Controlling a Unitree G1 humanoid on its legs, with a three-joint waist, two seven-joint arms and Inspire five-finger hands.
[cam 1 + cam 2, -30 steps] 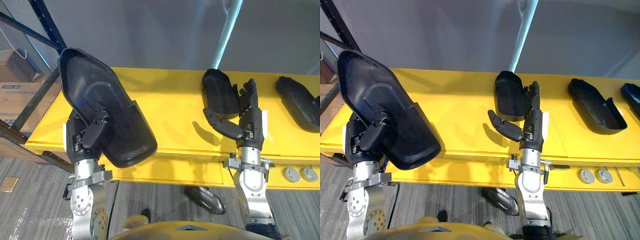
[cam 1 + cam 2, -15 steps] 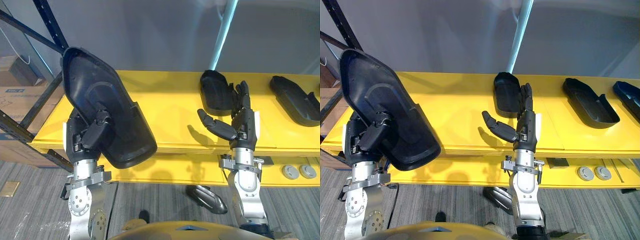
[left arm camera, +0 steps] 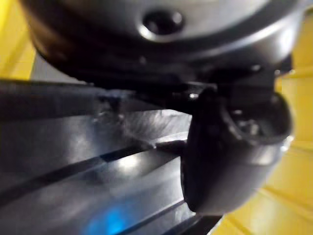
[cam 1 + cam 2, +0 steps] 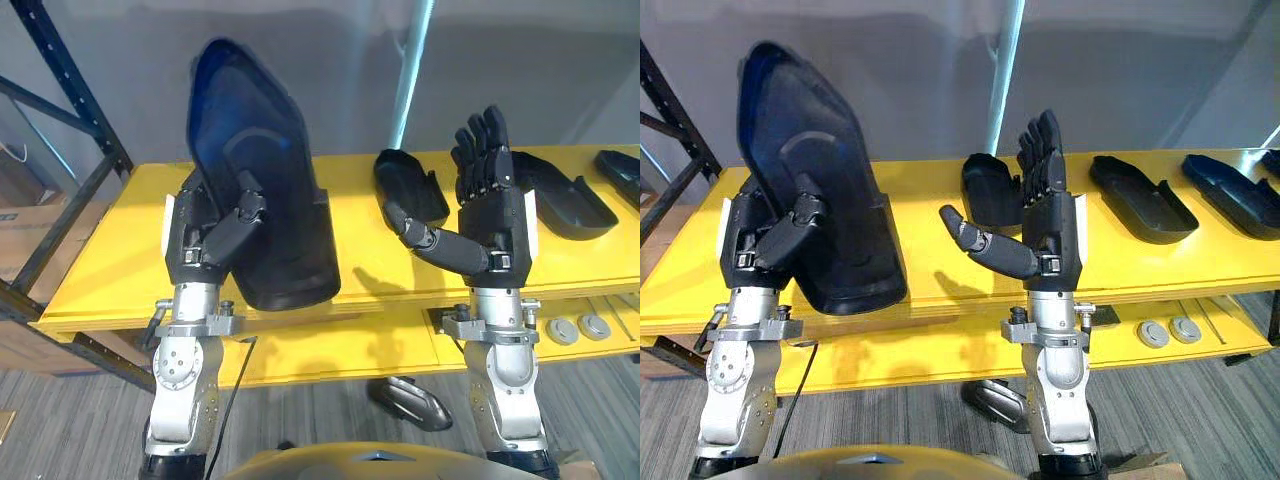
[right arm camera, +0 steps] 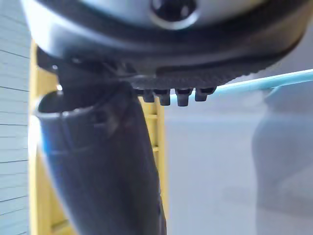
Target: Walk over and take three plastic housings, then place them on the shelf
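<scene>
Both arms are rising: the left hand (image 4: 213, 238) is tipping its held housing (image 4: 262, 165) nearly upright, gripping it firmly; the right hand (image 4: 497, 228) is staying open, empty. On the yellow surface (image 4: 125, 235) the nearest housing (image 4: 406, 186) is lying at that hand's 11 o'clock, long axis 12-to-6, a second housing (image 4: 1140, 198) and third housing (image 4: 1230, 190) toward 2 o'clock: four counted.

L robot hand (image 4: 205, 238) holds housing (image 4: 258, 190) upright over counter (image 4: 115, 255) left part. Second housing (image 4: 408, 185) on counter behind R robot hand (image 4: 492, 215); third housing (image 4: 562, 192) further right. Rack (image 4: 75, 95) far left.
</scene>
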